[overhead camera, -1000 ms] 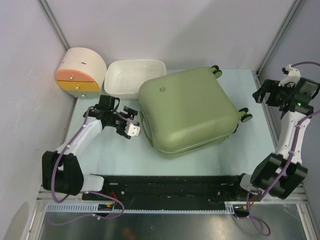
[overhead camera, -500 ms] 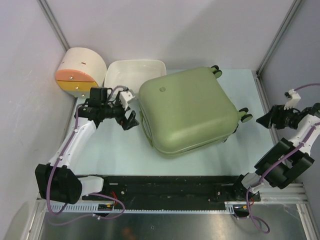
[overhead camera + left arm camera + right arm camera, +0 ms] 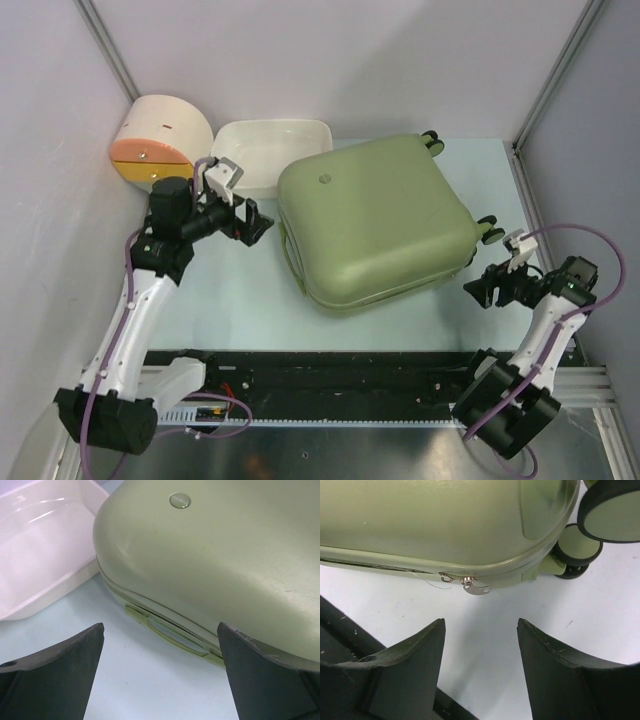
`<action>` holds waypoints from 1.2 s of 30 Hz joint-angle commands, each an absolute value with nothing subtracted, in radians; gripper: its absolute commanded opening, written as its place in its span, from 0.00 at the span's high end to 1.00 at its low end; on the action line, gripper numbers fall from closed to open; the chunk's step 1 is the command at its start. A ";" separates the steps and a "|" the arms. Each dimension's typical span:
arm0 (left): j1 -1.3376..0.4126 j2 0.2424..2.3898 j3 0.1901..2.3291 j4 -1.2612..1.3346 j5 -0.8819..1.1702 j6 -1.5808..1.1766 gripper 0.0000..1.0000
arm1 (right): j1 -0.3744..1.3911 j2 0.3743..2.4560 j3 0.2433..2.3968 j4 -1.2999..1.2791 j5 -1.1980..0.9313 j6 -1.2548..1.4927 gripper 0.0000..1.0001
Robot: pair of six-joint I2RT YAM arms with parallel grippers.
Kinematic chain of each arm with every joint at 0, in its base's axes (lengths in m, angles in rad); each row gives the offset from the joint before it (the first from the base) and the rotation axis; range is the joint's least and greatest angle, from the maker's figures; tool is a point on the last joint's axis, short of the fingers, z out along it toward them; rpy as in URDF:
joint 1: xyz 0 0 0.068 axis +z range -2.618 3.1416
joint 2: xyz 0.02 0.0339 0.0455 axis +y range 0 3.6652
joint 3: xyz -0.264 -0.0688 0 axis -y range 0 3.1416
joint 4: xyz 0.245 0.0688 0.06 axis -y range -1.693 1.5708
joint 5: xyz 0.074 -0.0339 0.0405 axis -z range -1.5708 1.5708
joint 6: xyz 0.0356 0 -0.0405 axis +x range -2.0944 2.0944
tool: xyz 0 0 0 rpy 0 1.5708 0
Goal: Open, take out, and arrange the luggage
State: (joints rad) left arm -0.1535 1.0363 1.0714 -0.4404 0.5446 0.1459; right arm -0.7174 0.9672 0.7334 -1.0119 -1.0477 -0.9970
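lying closed, olive-green luggage point(image 3: 375, 220), rounded corners, black wheels point(image 3: 491, 230)

For the left gripper point(image 3: 160, 630), open table point(image 3: 140, 680) sits between the fingers point(image 3: 55, 670), luggage point(image 3: 225, 555) dead ahead, white tub point(image 3: 40, 555) past the left finger. The right gripper point(image 3: 480, 625) has clear table between its fingers, luggage ahead, wheels point(image 3: 610, 515) beyond the right finger.

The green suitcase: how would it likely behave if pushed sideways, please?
The suitcase has a smooth, hard-looking shell: it probably won't flex and may be slippery. Lying flat, wheels sideways, it should slide, not roll or tip.
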 commanded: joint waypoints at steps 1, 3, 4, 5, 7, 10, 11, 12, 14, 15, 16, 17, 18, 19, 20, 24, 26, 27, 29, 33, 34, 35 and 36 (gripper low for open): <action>-0.146 0.957 1.008 -0.330 0.545 0.026 0.00 | -0.707 0.865 0.649 -0.879 -1.100 -1.017 0.37; -0.146 0.960 1.003 -0.318 0.546 0.008 0.00 | -0.683 0.809 0.618 -0.737 -1.094 -0.925 0.38; -0.146 0.965 1.005 -0.316 0.554 0.006 0.00 | -0.666 0.796 0.589 -0.706 -1.086 -0.910 0.39; -0.146 0.972 1.006 -0.304 0.554 -0.020 0.00 | -0.620 0.787 0.575 -0.672 -1.072 -0.910 0.40; -0.146 0.974 1.009 -0.293 0.548 -0.047 0.00 | -0.574 0.775 0.554 -0.654 -1.016 -0.913 0.42; -0.146 0.977 1.012 -0.270 0.543 -0.074 0.00 | -0.508 0.782 0.528 -0.583 -0.982 -0.847 0.43; -0.146 0.976 1.011 -0.261 0.546 -0.078 0.00 | -0.493 0.787 0.522 -0.536 -0.971 -0.825 0.43; -0.146 0.979 1.011 -0.255 0.543 -0.089 0.00 | -0.456 0.795 0.506 -0.505 -0.938 -0.766 0.43; -0.146 0.977 1.008 -0.238 0.545 -0.095 0.00 | -0.428 0.807 0.489 -0.418 -0.904 -0.721 0.42; -0.146 0.977 1.000 -0.233 0.545 -0.098 0.00 | -0.414 0.808 0.473 -0.391 -0.888 -0.691 0.42; -0.146 0.976 0.996 -0.229 0.545 -0.101 0.00 | -0.408 0.813 0.466 -0.359 -0.875 -0.664 0.42; -0.146 0.974 0.991 -0.216 0.546 -0.101 0.00 | -0.399 0.811 0.465 -0.333 -0.867 -0.655 0.43; -0.146 0.973 0.980 -0.212 0.546 -0.103 0.00 | -0.399 0.811 0.462 -0.322 -0.865 -0.650 0.44; -0.146 0.971 0.974 -0.206 0.543 -0.104 0.00 | -0.397 0.810 0.456 -0.313 -0.867 -0.643 0.46; -0.146 0.971 0.968 -0.193 0.545 -0.107 0.00 | -0.399 0.808 0.454 -0.304 -0.871 -0.644 0.46; -0.146 0.971 0.943 -0.167 0.548 -0.115 0.00 | -0.393 0.801 0.453 -0.305 -0.879 -0.649 0.60; -0.146 0.976 0.942 -0.158 0.552 -0.115 0.00 | -0.397 0.792 0.448 -0.299 -0.879 -0.641 0.66; -0.144 0.982 0.942 -0.155 0.554 -0.120 0.00 | -0.402 0.787 0.446 -0.299 -0.887 -0.638 0.74; -0.146 0.986 0.942 -0.152 0.561 -0.123 0.00 | -0.425 0.782 0.442 -0.298 -0.903 -0.641 0.85; -0.146 0.993 0.934 -0.147 0.565 -0.126 0.00 | -0.497 0.778 0.445 -0.290 -0.960 -0.644 1.00; -0.146 0.992 0.931 -0.146 0.565 -0.126 0.00 | -0.515 0.776 0.443 -0.290 -0.963 -0.652 1.00; -0.146 0.991 0.930 -0.146 0.565 -0.127 0.00 | -0.534 0.775 0.443 -0.285 -0.966 -0.663 1.00; -0.146 0.992 0.925 -0.146 0.563 -0.124 0.00 | -0.581 0.776 0.443 -0.279 -0.983 -0.681 1.00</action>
